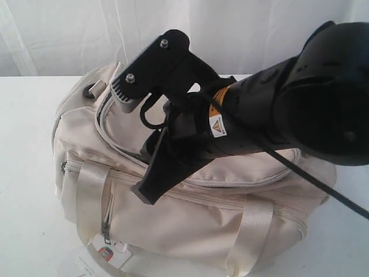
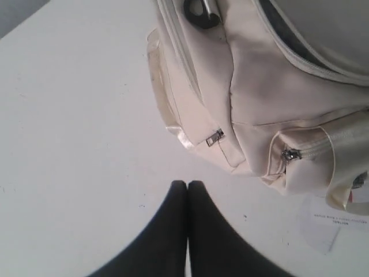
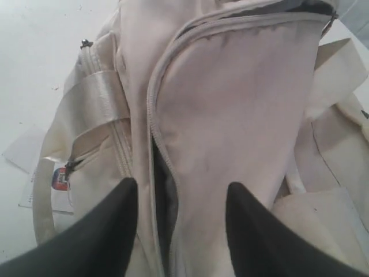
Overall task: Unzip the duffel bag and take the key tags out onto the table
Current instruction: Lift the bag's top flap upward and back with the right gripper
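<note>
The cream duffel bag [image 1: 190, 225] lies on the white table [image 1: 26, 173]. Its curved top zip is partly undone, showing a dark gap with grey lining [image 3: 162, 190]. My right gripper [image 3: 180, 186] hangs open just above the top flap, one finger on each side of that gap, nothing between them. In the exterior view the right gripper [image 1: 135, 140] spreads over the bag's top. My left gripper [image 2: 187, 184] is shut on nothing, above the bare table [image 2: 75, 115] beside the end of the duffel bag [image 2: 259, 86]. The key tags are hidden.
A white paper hangtag [image 1: 109, 254] lies on the table by the bag's front pocket, also the hangtag [image 3: 57, 179]. Webbing handles [image 1: 92, 196] run down the front. A black strap ring [image 2: 202, 11] and two zip pulls [image 2: 214, 137] sit at the bag's end.
</note>
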